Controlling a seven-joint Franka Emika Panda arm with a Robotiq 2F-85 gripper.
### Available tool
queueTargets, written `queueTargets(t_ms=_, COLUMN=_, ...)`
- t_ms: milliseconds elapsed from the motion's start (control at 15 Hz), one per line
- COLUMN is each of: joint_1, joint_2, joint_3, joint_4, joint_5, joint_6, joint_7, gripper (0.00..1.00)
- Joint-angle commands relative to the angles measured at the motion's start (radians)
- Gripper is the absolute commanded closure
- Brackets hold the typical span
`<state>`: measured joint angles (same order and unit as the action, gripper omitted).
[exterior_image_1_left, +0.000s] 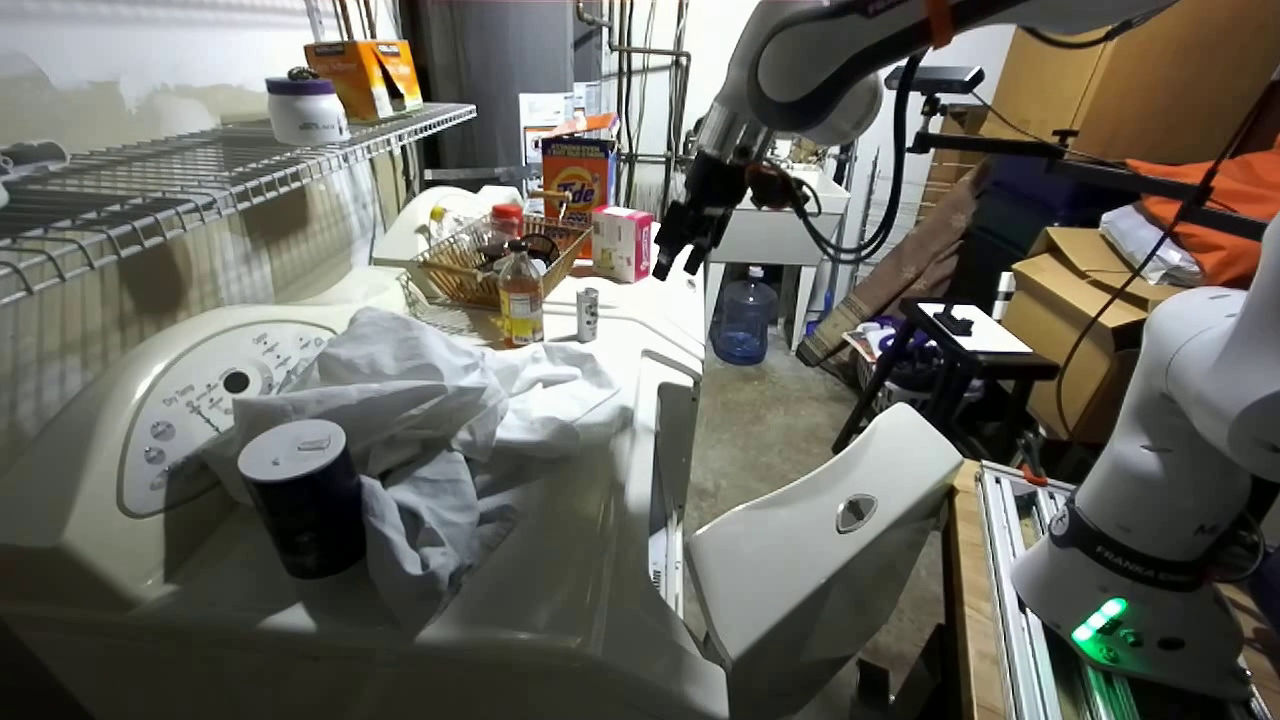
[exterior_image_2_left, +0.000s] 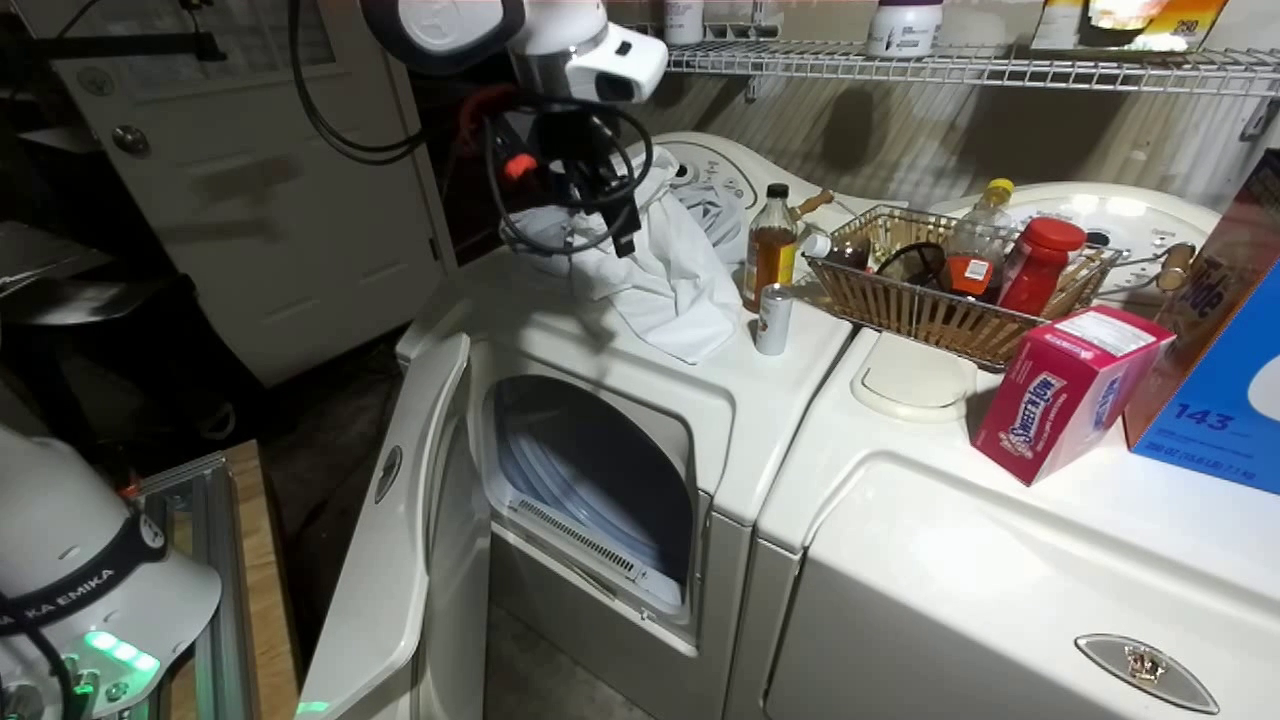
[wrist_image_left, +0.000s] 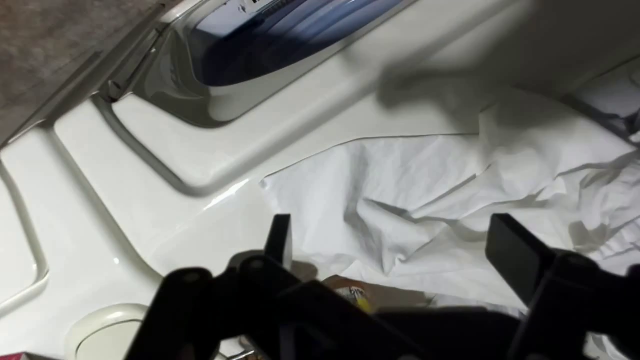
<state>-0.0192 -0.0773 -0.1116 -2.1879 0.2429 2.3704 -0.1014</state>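
Several things sit in the wire-framed basket (exterior_image_1_left: 458, 282), at 10 o'clock in an exterior view; I make out a red-capped container (exterior_image_1_left: 505, 222) and a rounded black item (exterior_image_1_left: 540, 248). Just in front of it stands a clear bottle (exterior_image_1_left: 522, 305) of amber liquid, with a silver can (exterior_image_1_left: 587, 313) at the bottle's 3 o'clock. Between 8 and 9 o'clock a dark canister (exterior_image_1_left: 303, 520) stands lidded, contents hidden, beside the white cloth (exterior_image_1_left: 430, 400) crumpled on top of the dryer (exterior_image_1_left: 570, 510). Near 1 o'clock my gripper (exterior_image_1_left: 677, 266) points down, parted at the tips.

In an exterior view the drum (exterior_image_2_left: 575, 495) shows through its opening toward 6 o'clock, the door (exterior_image_2_left: 380, 560) swung out at 8. Between 2 and 3 the same basket also carries a yellow-capped bottle (exterior_image_2_left: 985, 235) and a tipped white-capped bottle (exterior_image_2_left: 850, 250); a pink box (exterior_image_2_left: 1080, 390) sits between 4 and 5 o'clock from it. My gripper is at 12 o'clock, seen against the cloth; its opening I can't read there.

Through the wrist view the drum lies at 12 o'clock, the clear bottle partly hidden behind the gripper between 5 and 6. My 2 fingers (wrist_image_left: 515, 255) are spread wide, gripping nothing; the cloth lies below them, from the centre past 3 o'clock, apart as far as I can judge.
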Motion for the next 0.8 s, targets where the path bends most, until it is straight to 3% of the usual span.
queueTargets(t_ms=0, joint_1=-0.010, joint_2=0.107, joint_3=0.003, joint_4=-0.016, joint_5=0.122, joint_6=0.130, joint_7=-0.204, gripper=0.00)
queueTargets(t_ms=67, joint_1=-0.022, joint_2=0.143, joint_3=0.005, joint_4=-0.008, joint_5=0.117, joint_6=0.144, joint_7=-0.228, gripper=0.00)
queueTargets(t_ms=133, joint_1=-0.038, joint_2=0.169, joint_3=0.000, joint_4=0.008, joint_5=0.009, joint_6=0.135, joint_7=-0.189, gripper=0.00)
queueTargets(t_ms=200, joint_1=-0.032, joint_2=0.117, joint_3=0.018, joint_4=-0.017, joint_5=0.056, joint_6=0.118, joint_7=-0.164, gripper=0.00)
queueTargets(t_ms=533, joint_1=-0.055, joint_2=0.169, joint_3=0.019, joint_4=-0.004, joint_5=0.021, joint_6=0.138, joint_7=-0.178, gripper=0.00)
queueTargets(t_ms=733, joint_1=-0.072, joint_2=0.251, joint_3=0.036, joint_4=0.030, joint_5=0.124, joint_6=0.166, joint_7=-0.228, gripper=0.00)
